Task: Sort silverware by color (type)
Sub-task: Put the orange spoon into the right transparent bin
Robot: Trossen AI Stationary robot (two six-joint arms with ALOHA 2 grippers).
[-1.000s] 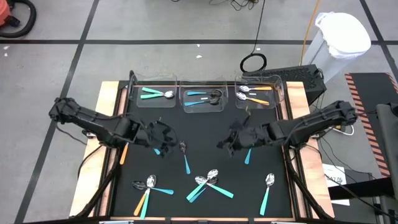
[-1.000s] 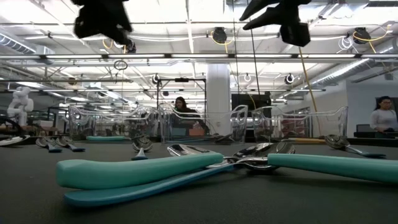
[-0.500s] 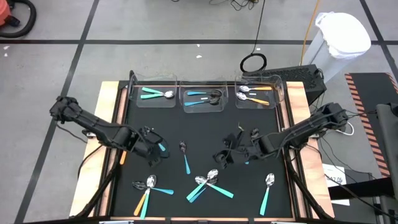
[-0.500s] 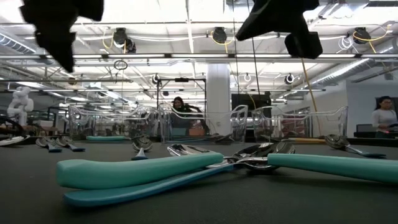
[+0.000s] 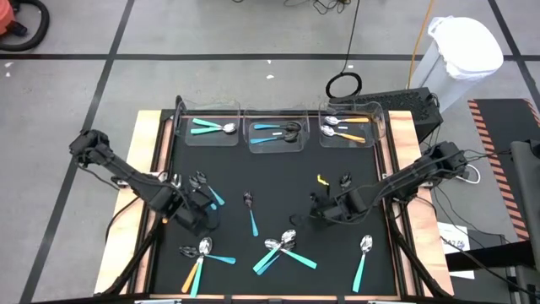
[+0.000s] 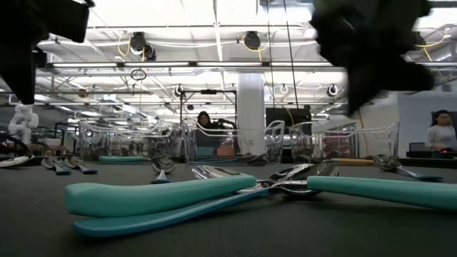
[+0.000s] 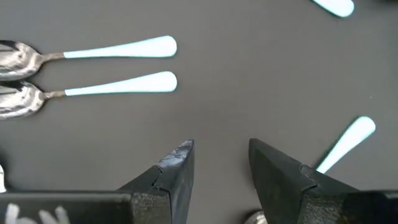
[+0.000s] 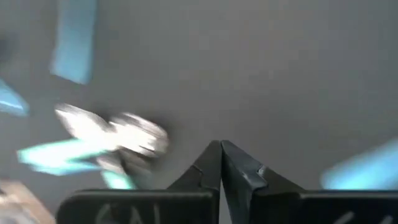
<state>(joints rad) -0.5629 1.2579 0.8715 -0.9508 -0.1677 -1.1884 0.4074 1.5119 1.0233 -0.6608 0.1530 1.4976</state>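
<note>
My left gripper [image 7: 221, 165] hangs low over the mat, jaws parted and empty. Two light-blue spoons [image 7: 93, 65] lie just ahead — side by side, handles parallel, running crosswise to my fingers. My right gripper [image 8: 221, 163] is pinched shut on nothing, near the teal cluster [image 5: 285, 247] at mid-mat. The high view shows three trays [image 5: 274, 133] at the far edge already holding sorted silverware — something neither wrist view catches.
</note>
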